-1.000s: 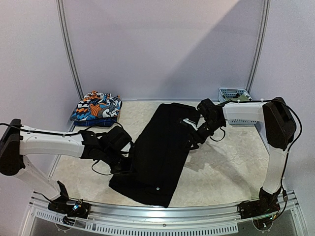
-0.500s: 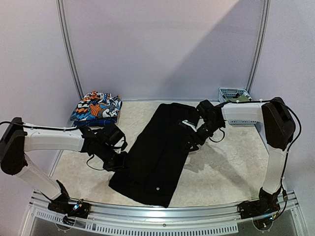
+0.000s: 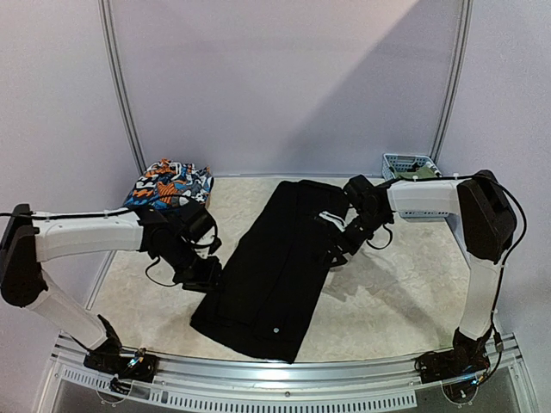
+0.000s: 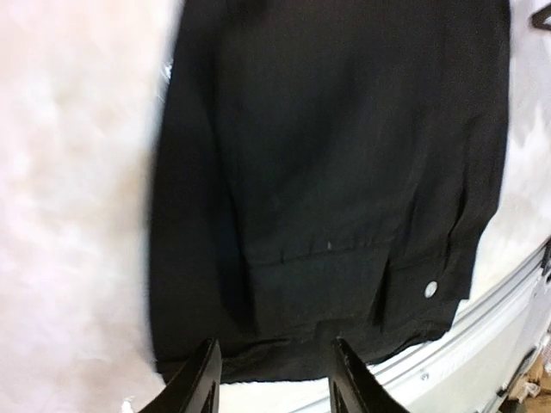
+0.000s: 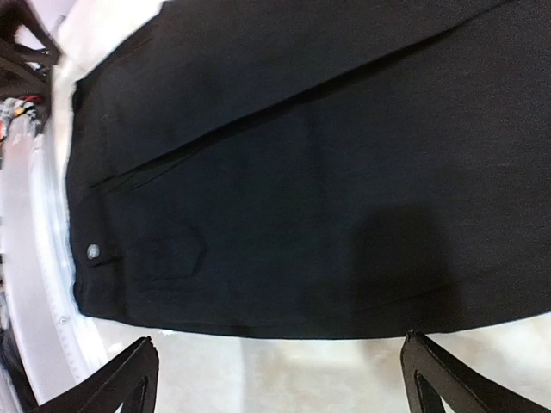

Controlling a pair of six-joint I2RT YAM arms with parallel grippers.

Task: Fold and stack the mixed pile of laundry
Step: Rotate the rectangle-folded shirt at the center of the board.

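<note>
At the far left corner of the worktop (image 3: 387,301) the orange-blue-white print (image 3: 168,188) lies as a folded bundle, close by the left arm and well apart from the right.

The left claw (image 4: 274,344) sits low at the left long edge of the long black trousers (image 3: 275,267), toward their near end. Its fingers are parted a moderate way and nothing is held. In its wrist view the gap faces the near-left corner of the cloth, which lies directly ahead. I cannot tell whether the tips touch the fabric.

The trousers lie flat and alone in the middle of the worktop. Their long axis slants from the far edge down to the near edge, leaning left as it comes. The waist end, marked by a pale button (image 3: 274,329), lies at the near edge and the leg ends lie far.

The right claw (image 5: 277,340) is at the opposite long edge, nearer the far end. It is spread wide and empty, with the cloth's edge ahead of the gap. So the garment lies between the two claws, the left nearer the waist and the right nearer the legs. A fold across the long axis looks like the coming step.

The light-blue basket (image 3: 408,163) stands at the far right corner.
</note>
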